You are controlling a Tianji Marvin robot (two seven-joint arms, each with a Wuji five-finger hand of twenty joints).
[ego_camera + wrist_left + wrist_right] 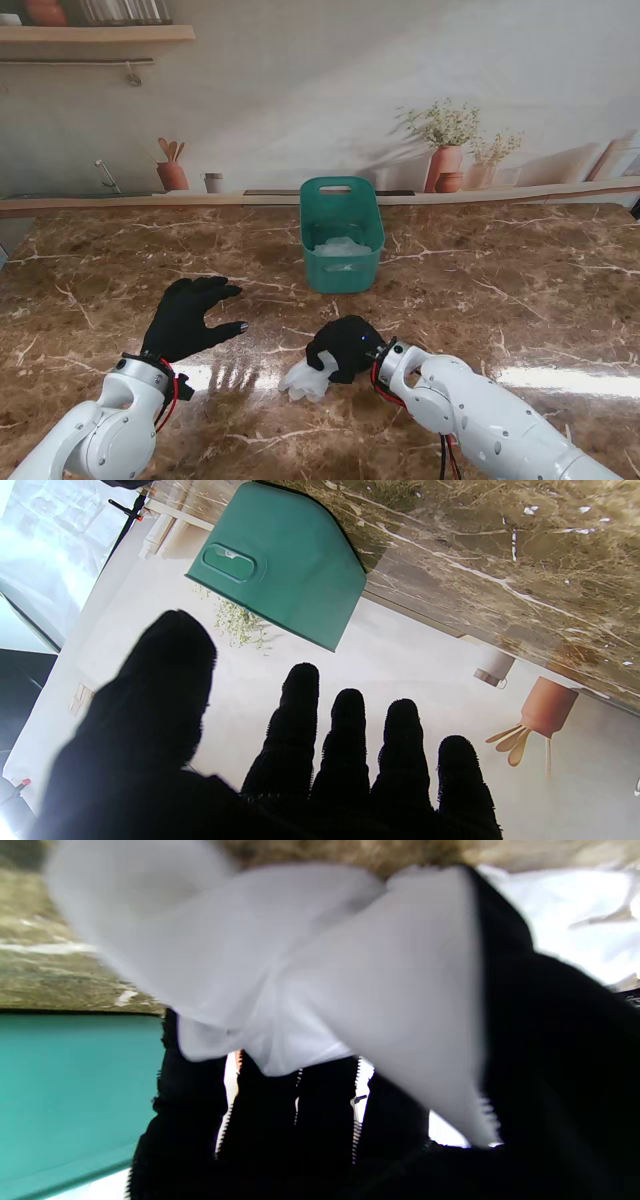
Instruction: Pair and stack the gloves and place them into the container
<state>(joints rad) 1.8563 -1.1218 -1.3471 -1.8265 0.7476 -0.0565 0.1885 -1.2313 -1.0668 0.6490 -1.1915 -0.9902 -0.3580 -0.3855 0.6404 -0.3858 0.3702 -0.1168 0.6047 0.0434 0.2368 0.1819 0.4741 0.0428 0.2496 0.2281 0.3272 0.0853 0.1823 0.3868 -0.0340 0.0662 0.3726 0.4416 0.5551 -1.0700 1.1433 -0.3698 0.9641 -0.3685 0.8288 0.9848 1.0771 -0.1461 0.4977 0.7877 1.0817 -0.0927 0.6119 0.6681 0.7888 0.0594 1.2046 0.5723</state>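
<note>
A teal container [342, 232] stands at the middle of the marble table, with pale translucent gloves [343, 246] lying inside it. My right hand [343, 347], in a black cover, is shut on a bundle of white translucent gloves [306, 380] just above the table, nearer to me than the container. In the right wrist view the white gloves [310, 970] fill the picture, pinched between my black fingers [280, 1120], with the container's wall [75, 1090] beside them. My left hand [188, 316] hovers flat and open to the left, fingers spread [345, 745], holding nothing. The container [285, 565] shows ahead of it.
The brown marble table [520, 290] runs wide on both sides. A ledge along the back wall carries terracotta pots with plants [446, 150] and a pot of wooden utensils [172, 170]. A shelf [95, 35] hangs at the upper left.
</note>
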